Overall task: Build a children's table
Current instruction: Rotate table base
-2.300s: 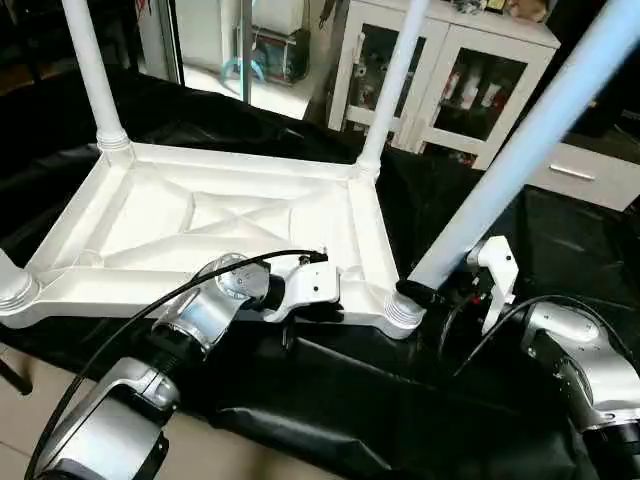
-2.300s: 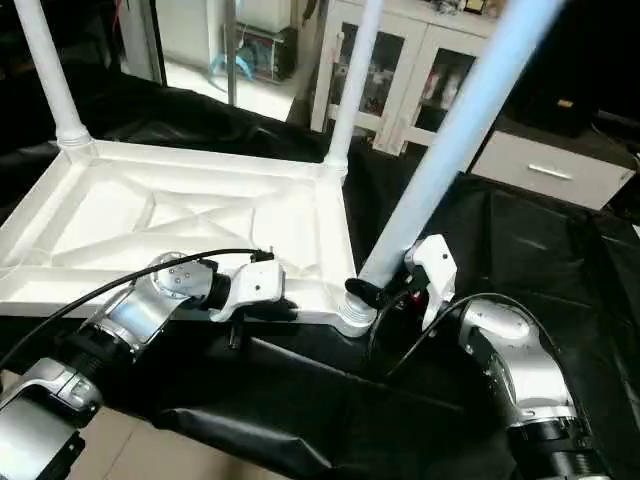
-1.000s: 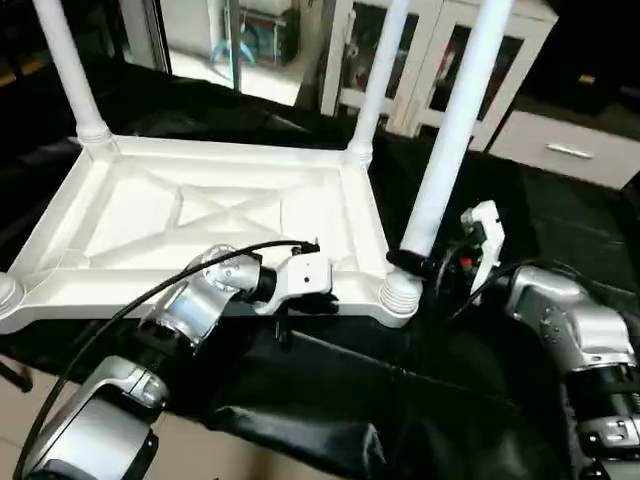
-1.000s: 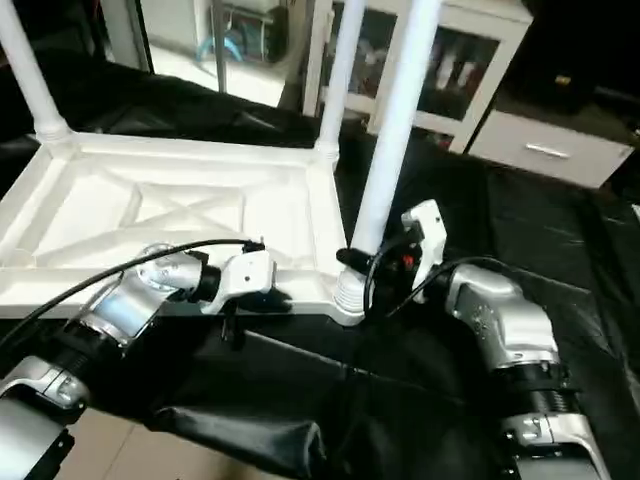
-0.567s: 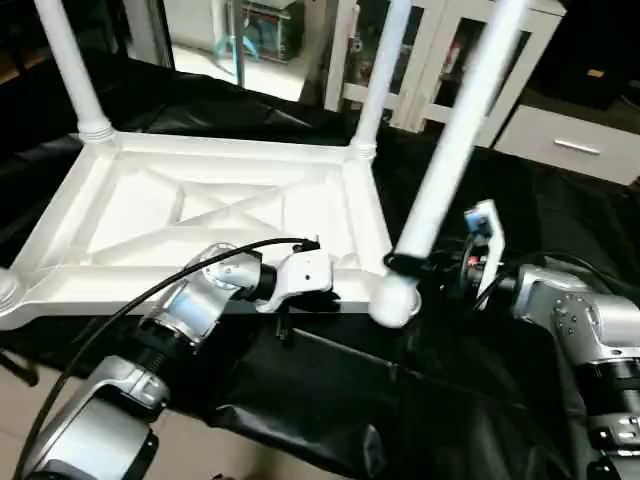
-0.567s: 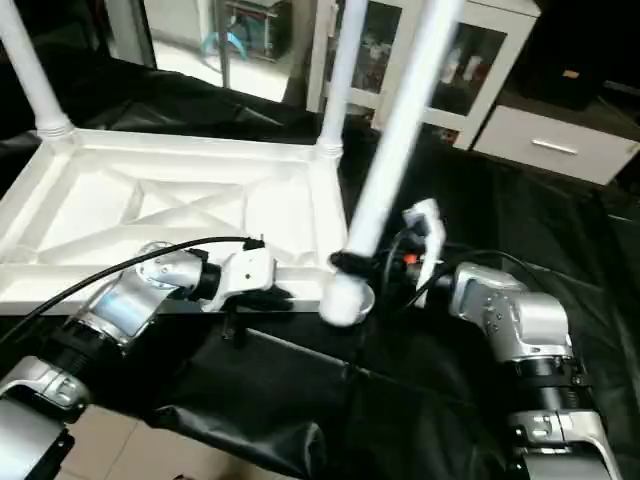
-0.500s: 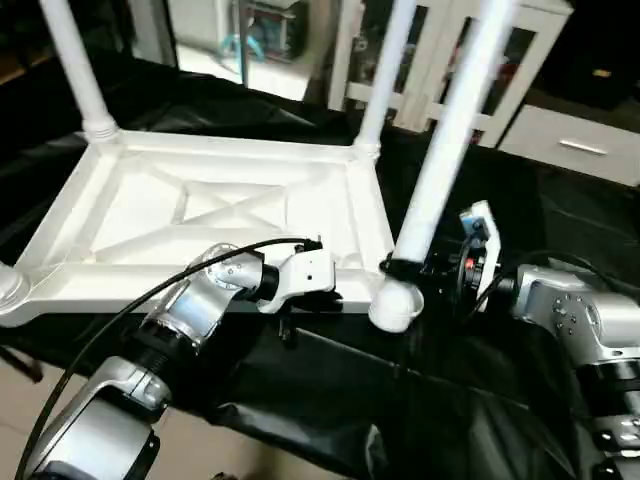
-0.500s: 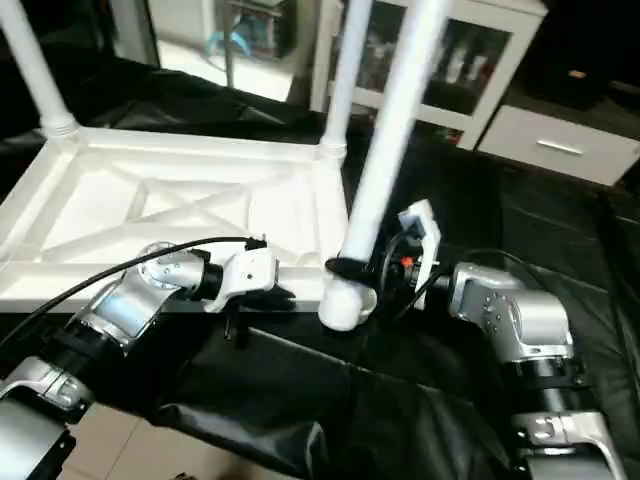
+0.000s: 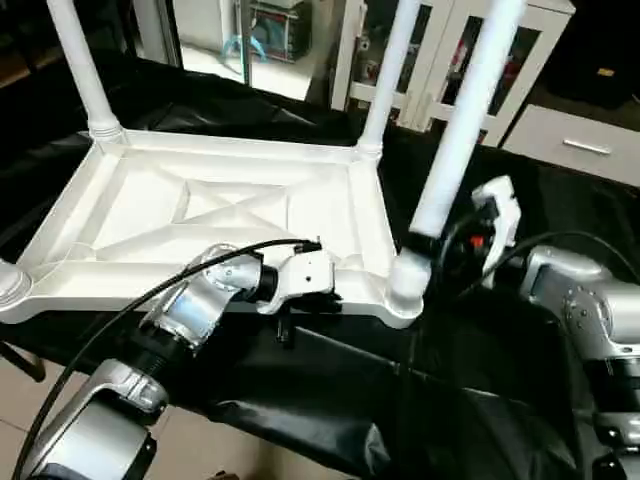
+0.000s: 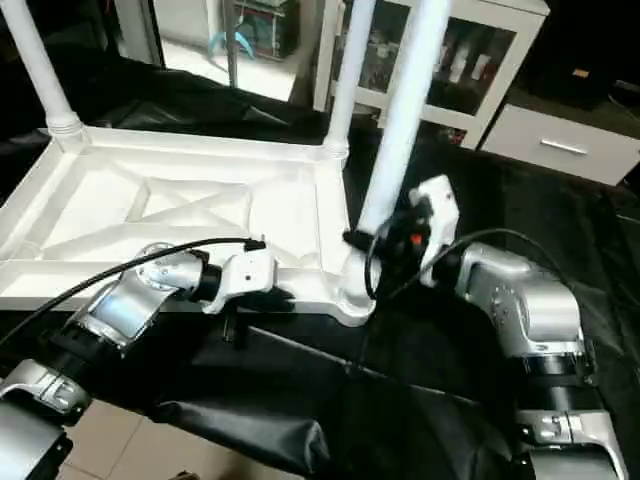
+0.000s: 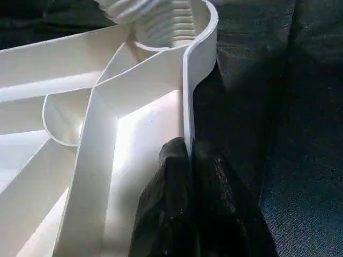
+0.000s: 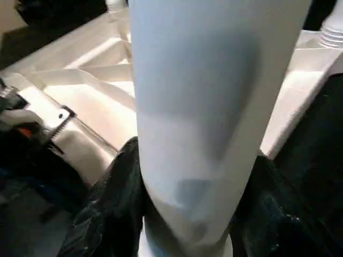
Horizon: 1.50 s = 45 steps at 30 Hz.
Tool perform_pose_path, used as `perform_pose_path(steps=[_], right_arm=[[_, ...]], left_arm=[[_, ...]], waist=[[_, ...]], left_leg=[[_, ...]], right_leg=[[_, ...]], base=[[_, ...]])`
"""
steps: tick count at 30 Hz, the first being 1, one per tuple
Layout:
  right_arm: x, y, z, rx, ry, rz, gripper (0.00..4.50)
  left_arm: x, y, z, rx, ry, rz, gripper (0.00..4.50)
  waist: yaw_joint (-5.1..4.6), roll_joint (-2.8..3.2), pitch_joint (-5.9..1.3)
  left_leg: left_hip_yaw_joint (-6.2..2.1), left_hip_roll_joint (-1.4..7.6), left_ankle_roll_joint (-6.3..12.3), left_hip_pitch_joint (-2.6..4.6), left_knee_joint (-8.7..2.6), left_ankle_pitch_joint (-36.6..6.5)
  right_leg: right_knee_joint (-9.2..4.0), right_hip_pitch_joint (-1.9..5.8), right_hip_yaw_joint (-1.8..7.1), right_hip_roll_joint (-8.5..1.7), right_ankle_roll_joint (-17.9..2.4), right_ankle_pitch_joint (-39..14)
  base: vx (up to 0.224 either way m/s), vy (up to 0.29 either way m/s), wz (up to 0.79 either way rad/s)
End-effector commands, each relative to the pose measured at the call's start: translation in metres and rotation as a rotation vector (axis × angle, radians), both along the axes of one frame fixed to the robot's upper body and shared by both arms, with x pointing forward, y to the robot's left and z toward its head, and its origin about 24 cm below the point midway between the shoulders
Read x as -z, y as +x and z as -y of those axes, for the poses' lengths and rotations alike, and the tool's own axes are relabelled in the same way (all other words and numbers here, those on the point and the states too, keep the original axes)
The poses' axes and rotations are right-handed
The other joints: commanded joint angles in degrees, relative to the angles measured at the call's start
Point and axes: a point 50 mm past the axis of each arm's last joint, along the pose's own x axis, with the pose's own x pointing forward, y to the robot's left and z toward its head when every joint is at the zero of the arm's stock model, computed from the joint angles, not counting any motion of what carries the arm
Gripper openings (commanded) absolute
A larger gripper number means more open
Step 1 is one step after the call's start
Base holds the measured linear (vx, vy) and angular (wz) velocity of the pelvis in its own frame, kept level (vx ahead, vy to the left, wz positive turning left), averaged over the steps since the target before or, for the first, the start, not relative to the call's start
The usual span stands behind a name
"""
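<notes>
Left claw (image 11: 187, 176) clamped on tabletop (image 9: 150, 215) rim, right claw (image 12: 187, 214) clamped round leg (image 9: 455, 130), no legible writing

White tabletop (image 9: 230, 215), X-ribbed; white legs (image 9: 462, 110); black cloth (image 9: 480, 400); silver forearms (image 9: 195, 305), black fingers (image 11: 182, 214).

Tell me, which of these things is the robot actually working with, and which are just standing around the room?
Part of the job:
- upturned white tabletop
- leg gripped by the right gripper at the near corner socket
- two far legs already standing
- left gripper pinching the tabletop's rim

Just around:
- white glass-door cabinet
- drawer unit
- black cloth
</notes>
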Motion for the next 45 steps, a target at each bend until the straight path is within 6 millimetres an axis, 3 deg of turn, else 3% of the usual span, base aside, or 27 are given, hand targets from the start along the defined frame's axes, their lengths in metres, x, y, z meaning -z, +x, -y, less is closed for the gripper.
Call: perform_pose_path(steps=[1, 8, 21, 28, 37, 45], right_arm=[[-0.002, 0.002, 0.005, 0.026, -0.021, 0.012, 1.84], [0.01, -0.005, -0.004, 0.0, -0.008, -0.047, 1.84], [0.024, -0.005, -0.012, -0.033, -0.113, -0.074, 1.84], [0.014, -0.008, -0.012, -0.063, -0.075, -0.082, 1.84], [0.006, -0.007, -0.001, 0.003, -0.119, -0.115, 1.84], [0.028, -0.012, -0.014, 0.037, -0.116, -0.139, 1.84]], left_arm=[[-0.006, -0.001, 0.005, 0.024, -0.013, 0.02, 0.0], [-0.006, -0.001, 0.005, 0.022, -0.012, 0.02, 0.0], [-0.005, -0.001, 0.006, 0.028, -0.008, 0.019, 0.0], [-0.005, -0.001, 0.005, 0.024, -0.005, 0.019, 0.0], [-0.006, 0.0, 0.005, 0.025, -0.004, 0.018, 0.0], [-0.006, 0.001, 0.007, 0.024, -0.009, 0.023, 0.0]], waist=[[0.34, 0.32, -3.89], [0.35, 0.36, -3.88], [0.21, 0.37, -3.61], [0.31, 0.31, -3.71], [0.41, 0.4, -3.61], [0.57, 0.5, -3.61]], left_leg=[[-1.7, 4.09, 2.96, 0.75, -3.46, -1.87], [-1.74, 4.13, 4.45, 0.76, -3.29, -0.66], [-1.84, 4.09, 2.18, 0.73, -3.39, -3.85], [-1.83, 4.07, 3.51, 0.66, -3.24, -2.37], [-1.79, 4.08, 2.9, 0.75, -3.24, -2.62], [-1.82, 4.06, 2.36, 0.76, -3.31, -2.78]], right_leg=[[-2.42, 3.42, 3.96, -4.92, -15.12, -0.4], [-2.13, 3.41, 3.91, -4.84, -15.72, 1.37], [-2.61, 3.28, 3.99, -4.86, -14.0, -3.91], [-2.27, 3.42, 4.0, -4.82, -14.75, -1.32], [-2.38, 3.27, 3.98, -4.81, -14.67, -2.27], [-2.35, 3.33, 3.99, -4.85, -14.49, -1.92]], base=[[0.0, 0.0, 0.0], [0.0, 0.0, 0.0], [0.0, 0.0, 0.0], [0.0, 0.0, 0.0], [0.0, 0.0, 0.0], [0.0, 0.0, 0.0]])
